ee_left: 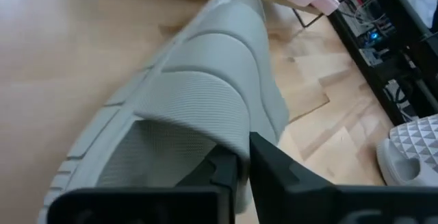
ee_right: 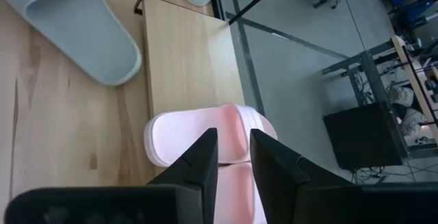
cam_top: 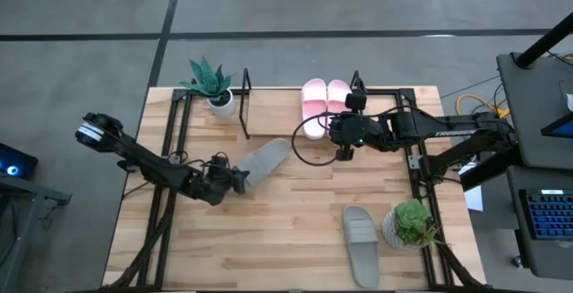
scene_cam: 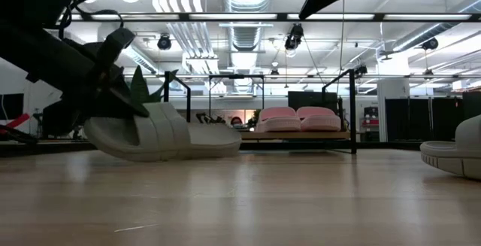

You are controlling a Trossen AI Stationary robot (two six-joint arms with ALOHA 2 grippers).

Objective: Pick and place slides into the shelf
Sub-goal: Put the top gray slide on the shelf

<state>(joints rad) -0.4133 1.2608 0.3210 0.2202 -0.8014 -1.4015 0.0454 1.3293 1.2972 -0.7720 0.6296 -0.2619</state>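
My left end effector (cam_top: 235,180) is clamped on the strap end of a grey-green slide (cam_top: 261,160); the left wrist view shows one finger (ee_left: 287,176) under the ribbed strap and the other hidden against it. I grip it at the toe-side opening so the heel points ahead toward the shelf (cam_top: 269,118), ready to be pushed in heel-first. From the low view the slide (scene_cam: 161,135) sits tilted, its held end lifted slightly off the surface (cam_top: 295,221) and its heel low, which I read as a carry in progress and not a slide at rest.

My right end effector (cam_top: 343,152) hangs just in front of the two pale pink slides (cam_top: 324,105), which lie side by side on the right half of the shelf board. Its fingers (ee_right: 202,166) stand close together with only a narrow gap and nothing between them, so I judge that arm is free of its load. The pink pair sits tight to one side, leaving the bare left half of the board open for the grey-green ones.

The second grey-green slide (cam_top: 361,242) lies on the surface near the front right, beside a potted plant (cam_top: 410,223), well apart from the shelf. Another potted plant (cam_top: 213,85) stands at the shelf's left end, so I need to steer the held slide between it and the pink pair.
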